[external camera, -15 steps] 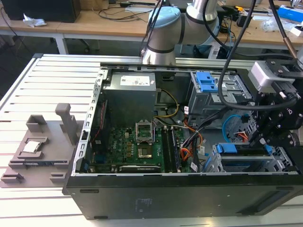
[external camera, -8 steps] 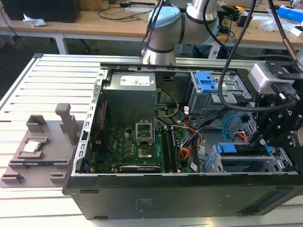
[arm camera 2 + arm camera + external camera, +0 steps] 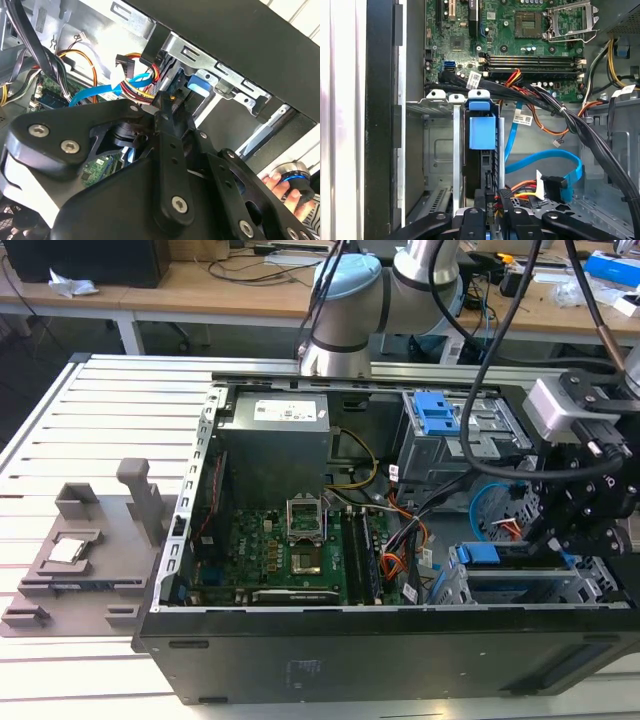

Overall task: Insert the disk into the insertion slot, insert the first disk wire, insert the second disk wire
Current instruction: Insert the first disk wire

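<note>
Pale slatted metal tabletop (image 3: 90, 420) carries an open black computer case (image 3: 350, 660). Toward the exterior view's right, the flat silver hard drive in its bright blue plastic carrier (image 3: 482, 132) sits inside the silver sheet-metal drive bay (image 3: 437, 150). The black gripper (image 3: 161, 104) has its fingers drawn nearly together, apparently pinching a black plug (image 3: 491, 205) on red and yellow wires, right at the drive's end.

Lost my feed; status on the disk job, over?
Gripper at end of blue-framed silver disk. Disk seated in silver sheet-metal slot. Blue flat cable, red-yellow wires lie beside it.
</note>
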`<state>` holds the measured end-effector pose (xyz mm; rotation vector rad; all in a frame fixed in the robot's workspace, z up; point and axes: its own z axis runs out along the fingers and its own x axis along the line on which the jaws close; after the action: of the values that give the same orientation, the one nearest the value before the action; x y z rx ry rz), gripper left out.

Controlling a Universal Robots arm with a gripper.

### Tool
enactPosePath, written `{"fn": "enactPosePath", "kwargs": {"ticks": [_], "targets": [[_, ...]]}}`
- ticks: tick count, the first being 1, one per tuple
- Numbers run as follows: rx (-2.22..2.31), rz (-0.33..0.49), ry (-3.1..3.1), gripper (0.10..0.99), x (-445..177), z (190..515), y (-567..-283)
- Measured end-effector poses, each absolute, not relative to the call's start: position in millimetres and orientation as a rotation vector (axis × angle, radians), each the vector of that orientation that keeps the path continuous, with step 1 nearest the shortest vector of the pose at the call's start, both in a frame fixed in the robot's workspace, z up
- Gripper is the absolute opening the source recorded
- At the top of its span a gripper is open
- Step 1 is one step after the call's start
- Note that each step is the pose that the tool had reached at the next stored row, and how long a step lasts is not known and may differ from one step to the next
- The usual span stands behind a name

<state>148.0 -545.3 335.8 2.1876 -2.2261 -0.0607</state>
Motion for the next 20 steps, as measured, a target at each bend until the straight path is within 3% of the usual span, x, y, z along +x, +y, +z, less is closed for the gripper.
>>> {"fn": "enactPosePath", "kwargs": {"ticks": [6, 11, 12, 13, 20], "targets": [[2.188, -0.061, -2.226, 0.239, 148.0, 348.5, -545.3], [2.187, -0.059, -2.225, 0.239, 148.0, 379.3, -542.3], [2.187, -0.058, -2.225, 0.224, 148.0, 379.7, -541.3], [2.187, -0.059, -2.225, 0.106, 148.0, 380.2, -540.2], [2.187, -0.059, -2.225, 0.106, 148.0, 382.4, -539.5]]}}
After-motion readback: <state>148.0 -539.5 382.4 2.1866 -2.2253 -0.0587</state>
